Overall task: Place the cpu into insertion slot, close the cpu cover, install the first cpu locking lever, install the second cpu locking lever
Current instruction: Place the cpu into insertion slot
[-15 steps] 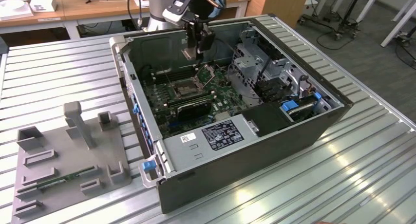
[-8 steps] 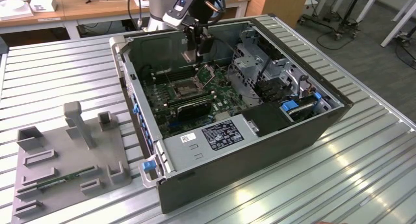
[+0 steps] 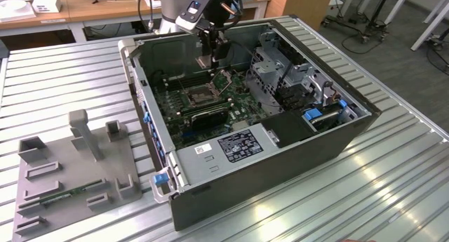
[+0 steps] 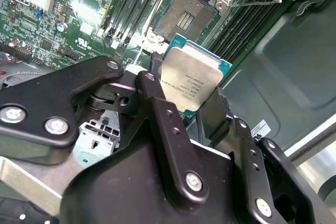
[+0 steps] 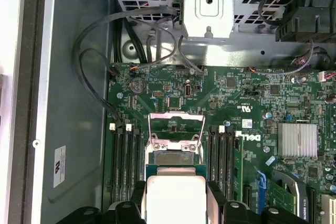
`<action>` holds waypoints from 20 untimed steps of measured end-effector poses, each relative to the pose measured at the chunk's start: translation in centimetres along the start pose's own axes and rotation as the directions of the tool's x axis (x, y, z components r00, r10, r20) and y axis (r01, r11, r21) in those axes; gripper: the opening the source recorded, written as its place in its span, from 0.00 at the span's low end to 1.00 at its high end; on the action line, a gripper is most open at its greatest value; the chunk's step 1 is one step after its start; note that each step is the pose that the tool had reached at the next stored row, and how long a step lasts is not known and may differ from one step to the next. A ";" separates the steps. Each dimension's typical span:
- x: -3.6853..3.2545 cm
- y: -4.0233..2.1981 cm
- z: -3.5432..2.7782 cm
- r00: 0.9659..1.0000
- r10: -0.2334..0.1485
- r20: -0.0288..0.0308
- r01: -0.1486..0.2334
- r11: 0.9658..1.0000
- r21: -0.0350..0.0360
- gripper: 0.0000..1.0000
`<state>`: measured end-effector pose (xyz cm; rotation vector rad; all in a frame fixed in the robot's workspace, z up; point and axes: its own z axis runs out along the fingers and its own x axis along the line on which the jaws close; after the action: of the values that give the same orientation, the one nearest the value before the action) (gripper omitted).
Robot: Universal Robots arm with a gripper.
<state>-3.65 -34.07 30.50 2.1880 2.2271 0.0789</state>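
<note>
My gripper (image 3: 209, 58) hangs inside the open computer case, shut on the cpu (image 4: 191, 80), a pale silver square chip with a teal edge. In both wrist views the black fingers (image 4: 157, 108) clamp two opposite sides of the cpu (image 5: 176, 195). The insertion slot (image 4: 186, 17) lies bare on the green motherboard, a short way below and ahead of the chip, its dark pin grid showing. The cpu cover (image 5: 176, 127) stands swung up at the far side of the insertion slot (image 5: 176, 158). A thin wire locking lever (image 4: 257, 3) sticks out beside the socket. In the exterior view the insertion slot (image 3: 199, 98) sits below the gripper.
Long black memory slots (image 5: 123, 161) flank the socket on both sides. A black fan shroud (image 3: 207, 118), a metal drive cage (image 3: 270, 68) and loose black cables (image 5: 94, 51) crowd the case. A grey fixture plate (image 3: 70, 184) lies on the slatted table at the exterior view's left.
</note>
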 end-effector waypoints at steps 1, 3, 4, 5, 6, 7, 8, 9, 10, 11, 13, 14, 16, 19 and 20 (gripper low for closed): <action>0.00 0.00 0.00 1.000 0.000 0.000 0.000 1.000 0.000 0.54; 0.00 0.00 0.00 1.000 0.000 0.000 0.000 1.000 0.000 0.54; 0.00 0.00 0.00 1.000 0.000 0.000 0.000 1.000 0.001 0.54; 0.00 0.00 0.00 1.000 0.000 0.000 0.000 1.000 0.001 0.54; 0.00 0.00 0.00 1.000 0.000 0.000 0.000 1.000 0.001 0.54; 0.00 0.00 0.00 1.000 0.000 0.000 0.000 1.000 0.001 0.54; 0.00 0.00 0.00 1.000 0.000 0.000 0.000 1.000 0.001 0.54; 0.00 0.00 0.00 1.000 0.000 0.000 0.000 1.000 0.001 0.54; 0.00 0.00 0.01 1.000 0.000 0.000 0.000 1.000 0.001 0.54; 0.00 0.00 0.04 1.000 0.000 0.000 0.000 1.000 0.002 0.54; 0.00 -0.01 0.13 1.000 0.000 0.000 0.000 1.000 0.014 0.54; 0.00 -0.01 0.17 1.000 0.001 0.000 -0.001 1.000 0.021 0.54; 0.00 -0.01 0.21 1.000 0.001 0.000 -0.001 1.000 0.028 0.54; -0.01 -0.01 0.21 1.000 0.001 0.000 -0.001 1.000 0.028 0.54; -0.01 -0.01 0.21 1.000 0.001 0.000 -0.001 1.000 0.028 0.54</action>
<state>-3.65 -34.07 30.29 2.2028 2.2413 0.0486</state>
